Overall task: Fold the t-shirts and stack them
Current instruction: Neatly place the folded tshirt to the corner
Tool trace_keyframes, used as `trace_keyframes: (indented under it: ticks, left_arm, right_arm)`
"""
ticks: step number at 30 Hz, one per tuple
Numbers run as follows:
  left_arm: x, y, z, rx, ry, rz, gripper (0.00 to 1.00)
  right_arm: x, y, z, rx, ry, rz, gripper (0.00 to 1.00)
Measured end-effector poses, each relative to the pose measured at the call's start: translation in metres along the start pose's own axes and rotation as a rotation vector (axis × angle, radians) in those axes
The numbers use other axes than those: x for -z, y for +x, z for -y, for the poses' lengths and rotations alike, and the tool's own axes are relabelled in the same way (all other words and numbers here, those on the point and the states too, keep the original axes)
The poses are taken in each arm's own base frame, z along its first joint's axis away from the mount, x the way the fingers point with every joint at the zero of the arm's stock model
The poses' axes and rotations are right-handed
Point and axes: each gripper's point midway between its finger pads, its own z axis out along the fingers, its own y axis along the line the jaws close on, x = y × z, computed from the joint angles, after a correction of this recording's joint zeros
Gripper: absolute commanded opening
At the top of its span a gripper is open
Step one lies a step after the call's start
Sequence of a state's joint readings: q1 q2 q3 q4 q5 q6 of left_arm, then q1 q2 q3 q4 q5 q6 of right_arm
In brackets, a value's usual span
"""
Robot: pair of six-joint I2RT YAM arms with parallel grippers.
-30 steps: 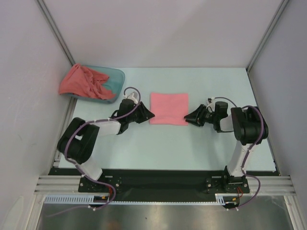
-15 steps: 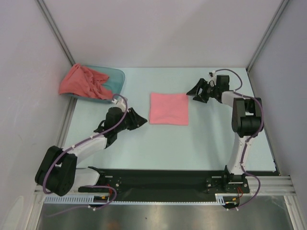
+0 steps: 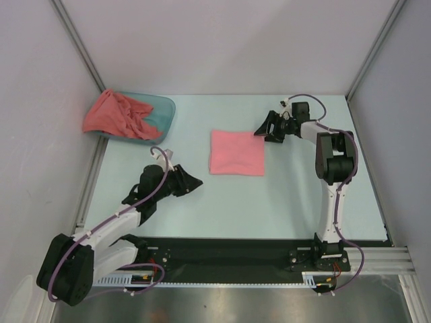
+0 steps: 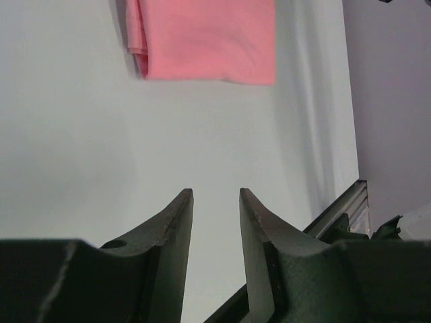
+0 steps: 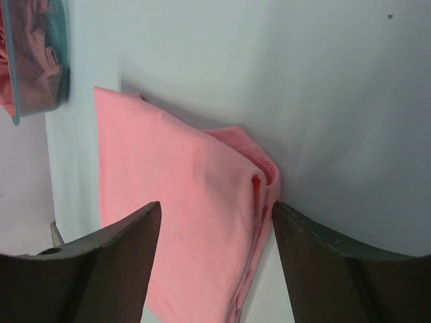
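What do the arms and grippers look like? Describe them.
Left arm and right arm: white links, bulky black joints, a purple cable along each. Left gripper and right gripper: black, two tapering wedge-shaped fingers. No markings visible.

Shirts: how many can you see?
2. A pink shirt lies folded in the middle of the table; a red shirt is crumpled in the tub at the far left. More may be hidden under it.
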State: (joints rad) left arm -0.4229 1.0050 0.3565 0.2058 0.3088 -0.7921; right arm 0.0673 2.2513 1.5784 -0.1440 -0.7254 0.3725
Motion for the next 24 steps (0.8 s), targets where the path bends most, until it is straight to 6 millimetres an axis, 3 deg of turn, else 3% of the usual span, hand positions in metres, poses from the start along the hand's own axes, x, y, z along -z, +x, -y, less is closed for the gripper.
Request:
trace_keyframes:
  ticks: [6, 9, 12, 16, 21, 24]
  left_arm:
    - [0.004, 0.004, 0.005, 0.021, 0.015, -0.021, 0.40]
    - [0.007, 0.002, 0.009, 0.019, 0.023, -0.021, 0.40]
    - [0.010, 0.001, 0.012, 0.017, 0.032, -0.018, 0.40]
    - [0.013, 0.001, 0.015, 0.015, 0.039, -0.014, 0.40]
    - [0.019, -0.001, 0.021, 0.024, 0.056, -0.003, 0.40]
    - [0.024, -0.003, 0.027, 0.024, 0.081, 0.010, 0.40]
  right_arm:
    - [-0.009, 0.002, -0.002, -0.008, -0.046, -0.024, 0.58]
    - [-0.013, 0.001, 0.001, -0.017, -0.047, -0.027, 0.37]
    - [-0.019, 0.004, 0.006, -0.044, -0.055, -0.042, 0.26]
    - [-0.019, 0.006, 0.008, -0.062, -0.050, -0.050, 0.00]
    - [-0.016, 0.010, 0.016, -0.121, -0.041, -0.031, 0.00]
    - [0.001, 0.020, 0.023, -0.196, 0.000, 0.002, 0.00]
